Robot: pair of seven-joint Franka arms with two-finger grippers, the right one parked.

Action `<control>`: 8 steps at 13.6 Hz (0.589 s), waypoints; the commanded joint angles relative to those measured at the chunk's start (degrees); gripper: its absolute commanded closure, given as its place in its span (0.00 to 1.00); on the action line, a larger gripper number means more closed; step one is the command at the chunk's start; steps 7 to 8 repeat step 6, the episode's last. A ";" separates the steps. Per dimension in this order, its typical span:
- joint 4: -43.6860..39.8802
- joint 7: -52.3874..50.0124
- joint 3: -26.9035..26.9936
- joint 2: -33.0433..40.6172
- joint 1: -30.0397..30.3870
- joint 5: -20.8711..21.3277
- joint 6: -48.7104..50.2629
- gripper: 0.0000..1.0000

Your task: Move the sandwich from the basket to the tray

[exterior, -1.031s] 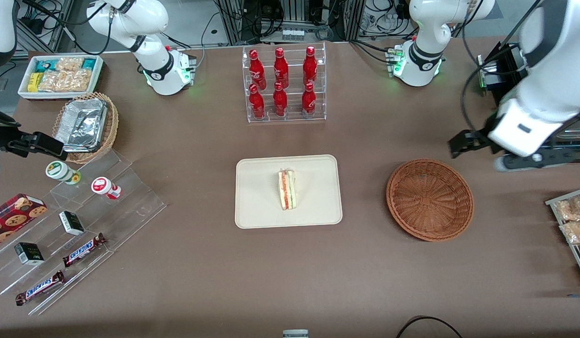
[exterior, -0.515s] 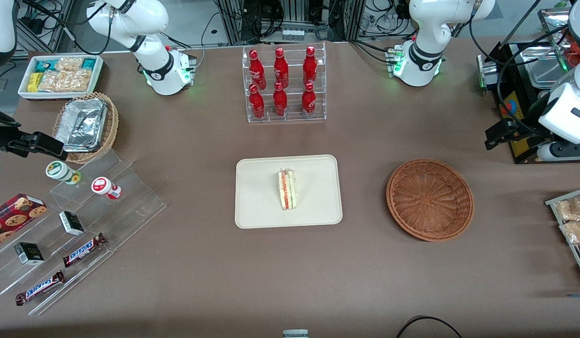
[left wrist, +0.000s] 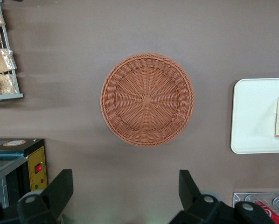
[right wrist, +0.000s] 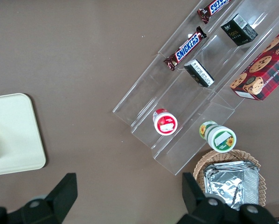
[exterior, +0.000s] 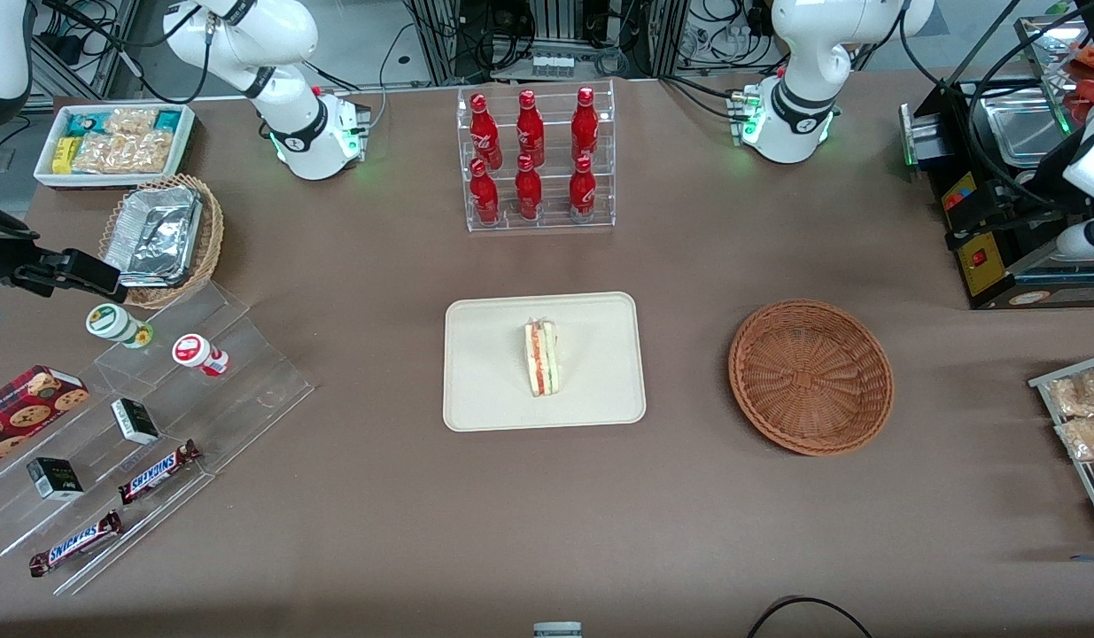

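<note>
Lengthwise sandwich (exterior: pixel 541 357); gripper (left wrist: pixel 124 189) high, agape

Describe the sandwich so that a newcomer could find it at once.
Find the cream tray in the table's middle, nearer the camera than the red bottle rack. The sandwich lies on it: a pale wedge with red and green filling. The empty basket sits beside; the open gripper hovers above.

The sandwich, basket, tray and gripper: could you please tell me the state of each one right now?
sandwich: lying on the tray, unwrapped.
basket: empty, upright on the table.
tray: flat on the table, holding only the sandwich.
gripper: open, holding nothing, raised above the table beside the basket.
</note>
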State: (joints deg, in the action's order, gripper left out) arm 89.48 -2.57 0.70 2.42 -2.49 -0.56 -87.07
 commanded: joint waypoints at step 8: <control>-2.21 -1.30 0.09 -2.42 -0.50 -0.40 0.33 0.00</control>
